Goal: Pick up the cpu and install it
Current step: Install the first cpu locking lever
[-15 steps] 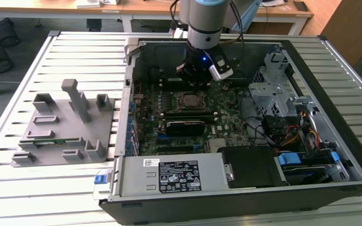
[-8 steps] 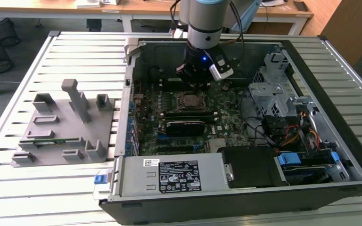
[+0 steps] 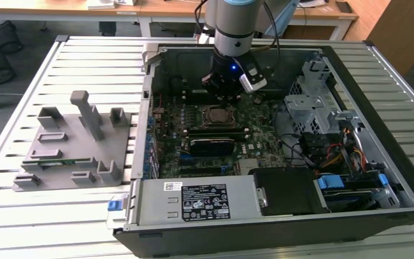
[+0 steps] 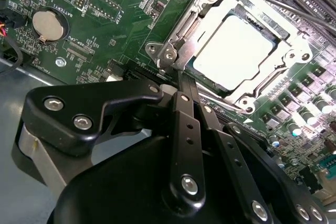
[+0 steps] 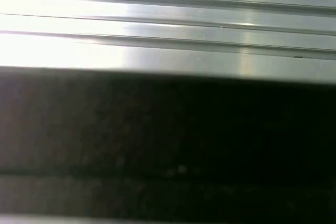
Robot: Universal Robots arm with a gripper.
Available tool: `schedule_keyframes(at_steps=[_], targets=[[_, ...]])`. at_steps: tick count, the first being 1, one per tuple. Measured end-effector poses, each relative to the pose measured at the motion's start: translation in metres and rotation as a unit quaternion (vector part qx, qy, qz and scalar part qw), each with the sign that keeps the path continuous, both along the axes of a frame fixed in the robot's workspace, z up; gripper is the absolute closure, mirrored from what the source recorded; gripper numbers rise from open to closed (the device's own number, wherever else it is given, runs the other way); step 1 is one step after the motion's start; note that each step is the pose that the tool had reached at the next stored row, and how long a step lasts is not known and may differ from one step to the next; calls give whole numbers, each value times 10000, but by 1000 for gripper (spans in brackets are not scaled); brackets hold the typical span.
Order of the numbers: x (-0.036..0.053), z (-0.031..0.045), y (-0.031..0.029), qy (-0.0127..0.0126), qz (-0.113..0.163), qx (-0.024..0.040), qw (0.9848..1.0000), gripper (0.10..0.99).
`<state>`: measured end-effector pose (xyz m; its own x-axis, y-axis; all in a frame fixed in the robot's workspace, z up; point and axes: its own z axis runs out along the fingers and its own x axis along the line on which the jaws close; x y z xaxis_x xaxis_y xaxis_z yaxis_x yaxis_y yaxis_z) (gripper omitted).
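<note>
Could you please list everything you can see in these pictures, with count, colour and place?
computer case: one, black, open, on the slatted table.
slatted table: one, silver-grey, under the case and the fixture.
motherboard: one, green, inside the case.
socket: one, metal frame, on the motherboard below the hand.
cpu: one, silver-grey, lying in the socket.
coin battery: one, silver, on the motherboard in the second wrist view.
power supply: one, grey, at the case's near edge.
fixture: one, grey, on the table at the exterior view's left.
memory stick: one, green, in the fixture.
arm: one, grey, reaching into the case.
hand: one, black, just above the socket's edge, holding nothing.
</note>
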<state>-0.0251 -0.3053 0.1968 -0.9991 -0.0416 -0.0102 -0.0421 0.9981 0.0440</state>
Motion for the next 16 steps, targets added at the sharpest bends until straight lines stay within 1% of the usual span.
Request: schedule_keyframes(at_steps=[6,7,10,14,16], targets=[[0,26,1,0,3,2,10000,980],[1,25,1,-1,4,-5,10000,980],[0,22,1,1,4,-53,10000,980],[0,22,0,0,4,-55,10000,980],[0,21,1,0,3,-68,10000,980]])
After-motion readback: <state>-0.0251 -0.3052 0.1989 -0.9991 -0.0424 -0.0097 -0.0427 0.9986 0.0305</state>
